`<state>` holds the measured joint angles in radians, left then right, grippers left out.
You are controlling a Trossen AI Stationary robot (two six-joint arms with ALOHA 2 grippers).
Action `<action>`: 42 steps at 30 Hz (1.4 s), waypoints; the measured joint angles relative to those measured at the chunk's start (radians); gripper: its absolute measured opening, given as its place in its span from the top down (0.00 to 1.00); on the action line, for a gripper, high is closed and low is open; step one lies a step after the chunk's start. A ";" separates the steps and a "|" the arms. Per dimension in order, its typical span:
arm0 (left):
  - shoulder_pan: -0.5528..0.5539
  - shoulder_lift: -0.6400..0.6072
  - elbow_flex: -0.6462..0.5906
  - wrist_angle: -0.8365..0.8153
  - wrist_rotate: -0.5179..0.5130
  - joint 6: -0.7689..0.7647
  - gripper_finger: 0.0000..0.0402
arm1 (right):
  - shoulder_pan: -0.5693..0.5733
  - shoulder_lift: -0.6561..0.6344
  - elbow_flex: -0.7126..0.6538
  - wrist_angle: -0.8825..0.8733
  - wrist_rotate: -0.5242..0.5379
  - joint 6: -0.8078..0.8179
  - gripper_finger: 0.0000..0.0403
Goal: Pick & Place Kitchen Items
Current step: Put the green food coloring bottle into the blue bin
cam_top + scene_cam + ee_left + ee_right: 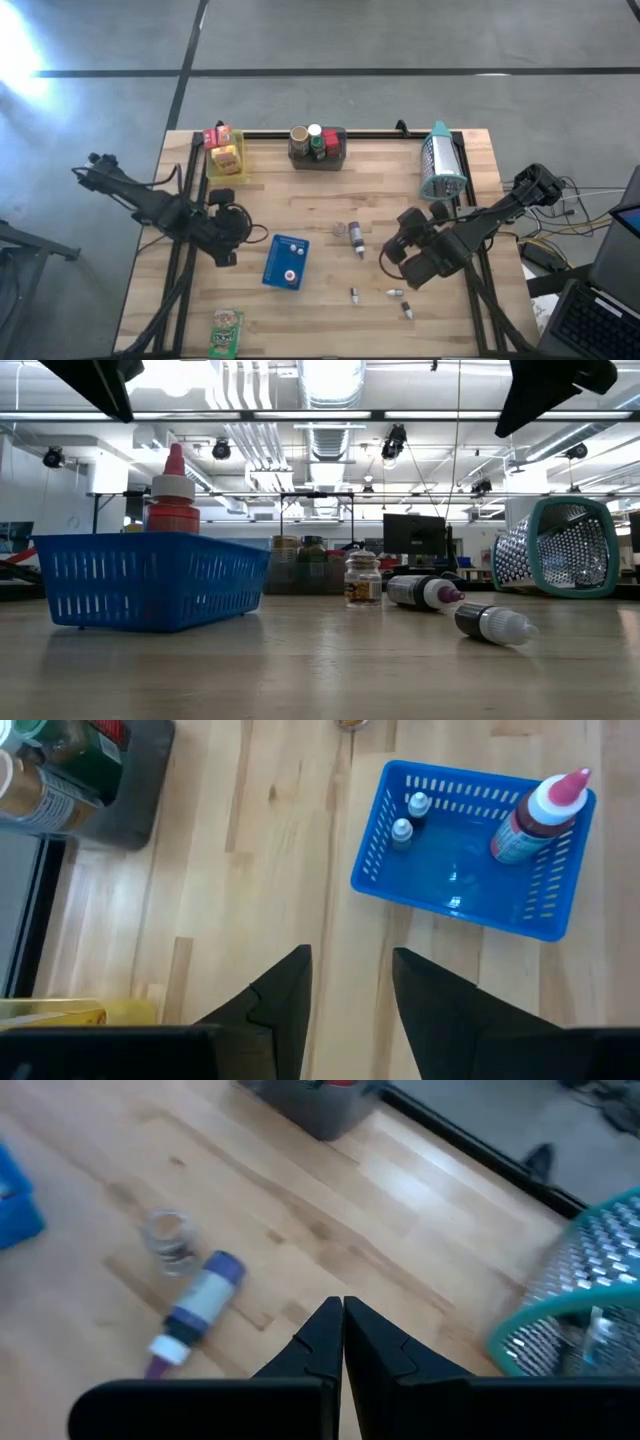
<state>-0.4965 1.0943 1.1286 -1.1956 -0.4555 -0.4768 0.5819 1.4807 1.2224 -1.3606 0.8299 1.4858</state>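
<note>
A blue slatted basket [287, 262] [455, 910] stands on the wooden table and holds a red-capped bottle [535, 815] [173, 495] and two tiny bottles [402, 830]. My left gripper [350, 955] [228, 252] hovers open to the left of the basket, with nothing between its fingers. My right gripper [343, 1320] [392, 258] hangs shut above the table, right of centre. Beyond its fingers a small glass jar [170, 1240] [363, 578] stands upright, and a purple-capped bottle [200, 1310] [425, 592] lies on its side. Three tiny bottles [394, 293] lie nearer the front edge.
A yellow bin [225, 155] with small boxes and a grey bin [318, 145] with jars stand at the far edge. A teal-trimmed metal grater [440, 165] [560, 545] lies on its side at the far right. A green packet [228, 332] lies at the near left.
</note>
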 joint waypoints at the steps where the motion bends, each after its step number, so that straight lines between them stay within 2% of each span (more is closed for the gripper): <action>1: 0.000 0.000 -0.002 0.000 -0.001 0.000 0.63 | 0.000 0.000 0.000 0.030 0.000 -0.025 0.98; 6: 0.001 0.000 -0.002 -0.032 -0.002 -0.002 0.63 | 0.000 0.000 0.000 0.160 -0.037 -0.154 0.98; 12: 0.001 -0.002 -0.004 -0.089 0.000 -0.037 0.63 | 0.000 0.000 0.000 0.243 -0.043 -0.212 0.98; 20: -0.015 -0.002 -0.004 -0.142 0.076 -0.126 0.64 | 0.000 0.004 0.000 0.246 -0.043 -0.181 0.98; 28: -0.163 0.001 -0.005 -0.175 0.078 -0.340 0.74 | -0.007 0.010 -0.006 0.245 -0.018 -0.172 0.98; 33: -0.218 0.001 -0.005 -0.184 0.079 -0.440 0.76 | -0.025 0.010 -0.012 0.246 -0.041 -0.109 0.98; 35: -0.232 0.001 -0.005 -0.198 0.079 -0.452 0.76 | -0.023 0.010 -0.019 0.248 -0.071 -0.100 0.96; 42: -0.240 0.001 -0.016 -0.219 0.072 -0.446 0.76 | 0.042 0.011 -0.047 0.379 -0.072 -0.092 0.84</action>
<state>-0.7361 1.0949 1.1131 -1.4147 -0.3832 -0.9227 0.6243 1.4918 1.1758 -0.9819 0.7584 1.3935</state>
